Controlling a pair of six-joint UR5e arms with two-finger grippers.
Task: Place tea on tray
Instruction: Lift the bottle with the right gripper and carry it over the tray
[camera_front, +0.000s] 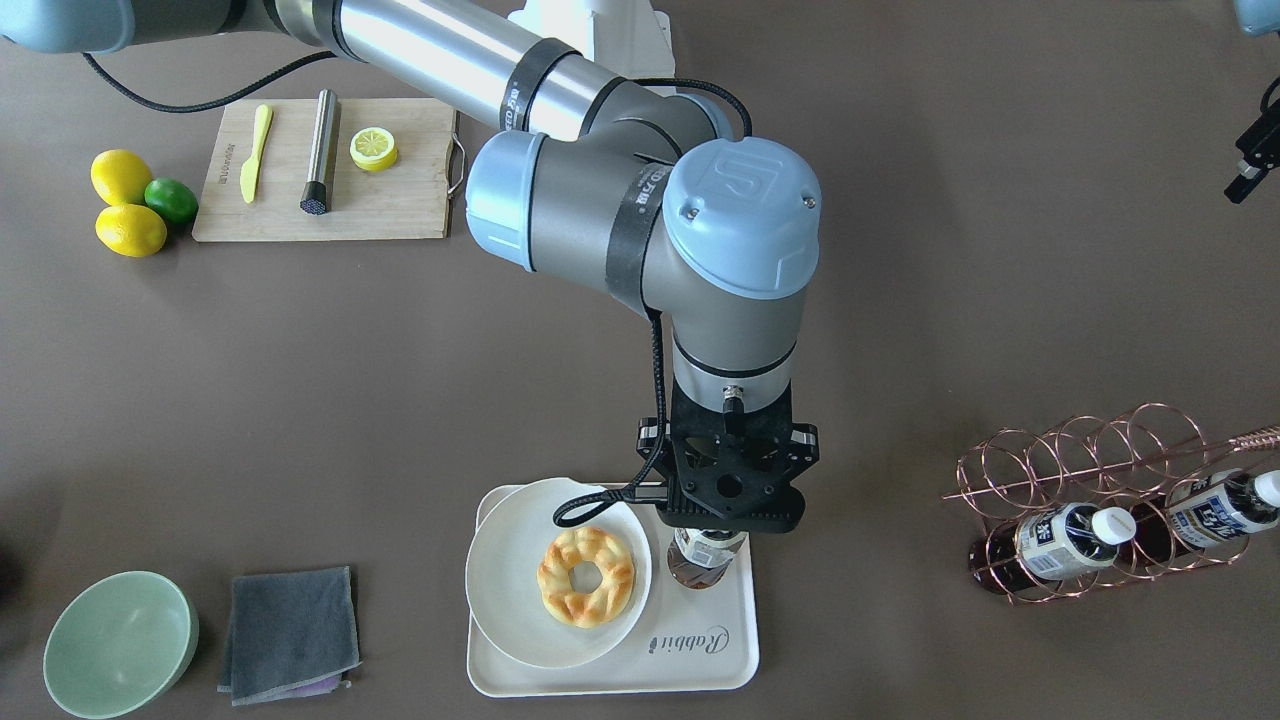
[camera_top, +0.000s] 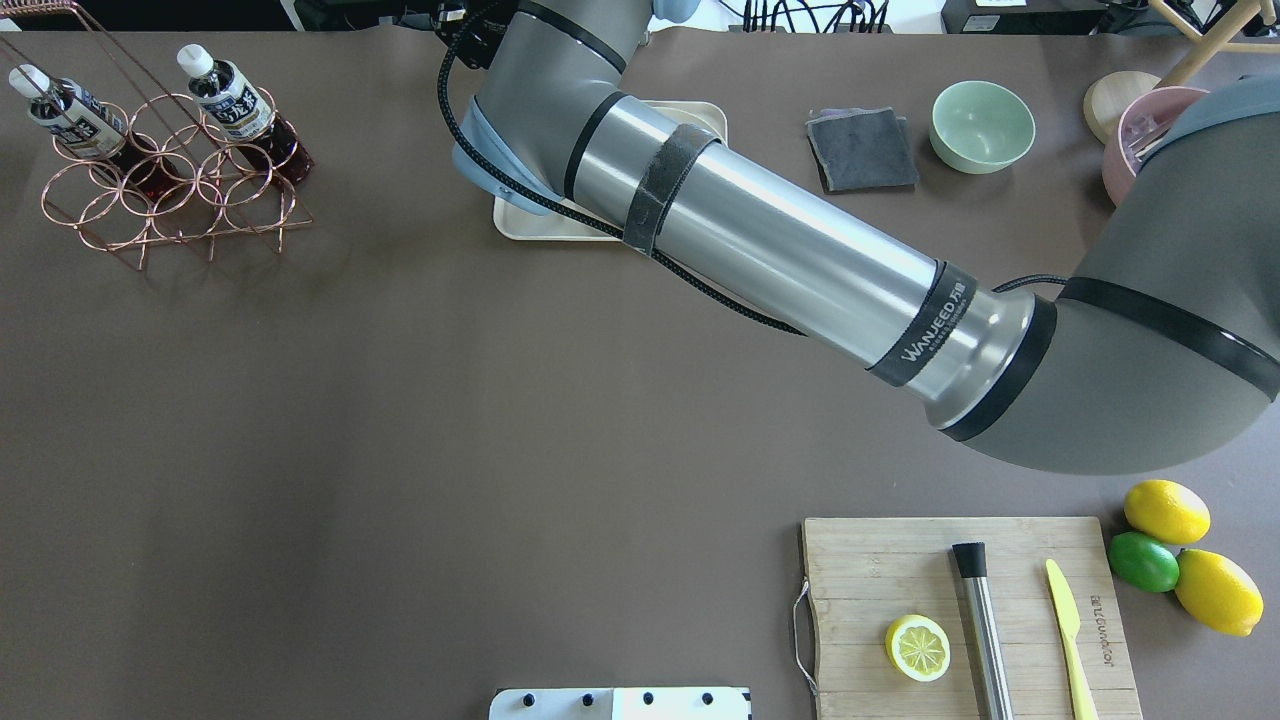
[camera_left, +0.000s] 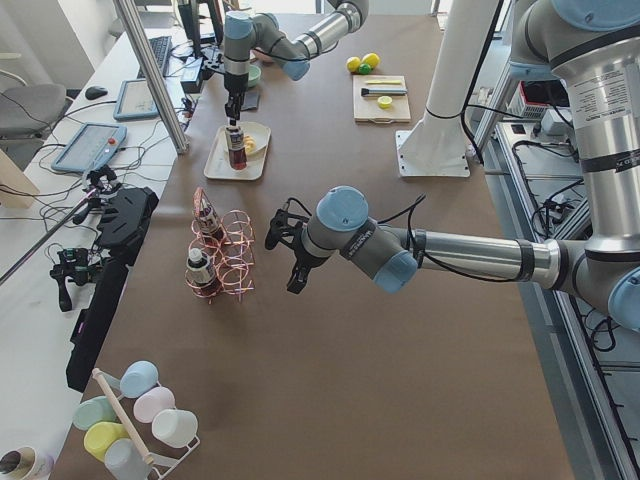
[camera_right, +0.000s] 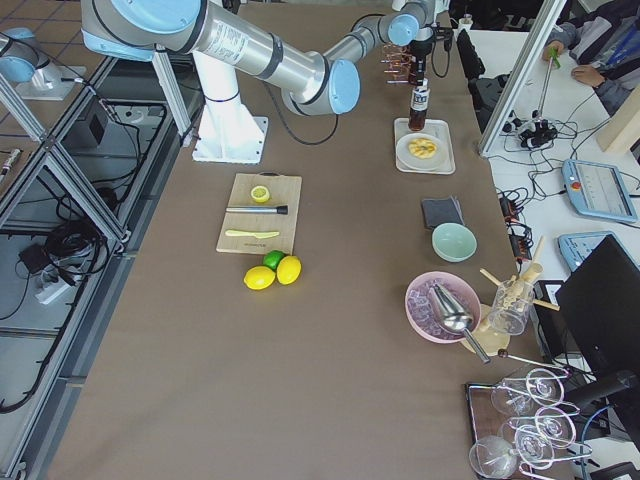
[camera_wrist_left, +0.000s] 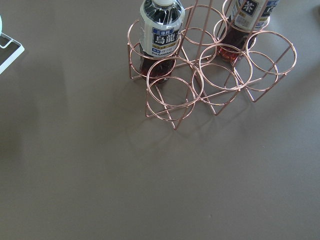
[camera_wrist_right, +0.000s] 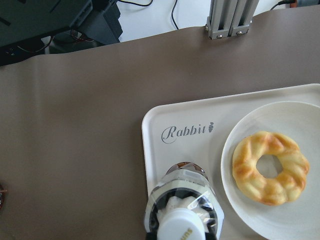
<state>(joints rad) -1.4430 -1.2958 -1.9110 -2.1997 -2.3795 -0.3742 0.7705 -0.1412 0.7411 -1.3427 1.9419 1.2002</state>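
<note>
The brown table (camera_front: 400, 400) fills the front-facing view and is crossed from the upper left by the right arm (camera_front: 560, 90), which is bent downwards at lower centre. Below it lies the cream tray (camera_front: 700, 650), lettered "Rabbit". Its left part is covered by a round white plate (camera_front: 500, 600) bearing a ring-shaped pastry (camera_front: 586, 577). The tea (camera_front: 705, 562) is seen upright within the tray's rim, on the bare strip just right of the plate and above the lettering. The right gripper (camera_front: 730, 515) is held directly over its cap. The fingers are clamped on the bottle. At upper left a wooden cutting board (camera_front: 400, 200) carries a lemon half (camera_front: 373, 148), a metal cylinder (camera_front: 320, 150) and a yellow knife (camera_front: 256, 152). At lower right a copper wire rack (camera_top: 165, 195) holds two more tea bottles (camera_front: 1060, 540). A green bowl (camera_front: 120, 645) and a grey cloth (camera_front: 290, 630) lie at lower left. In the left side view, the left gripper (camera_left: 292, 272) is seen beside the rack, and its fingers are open.
</note>
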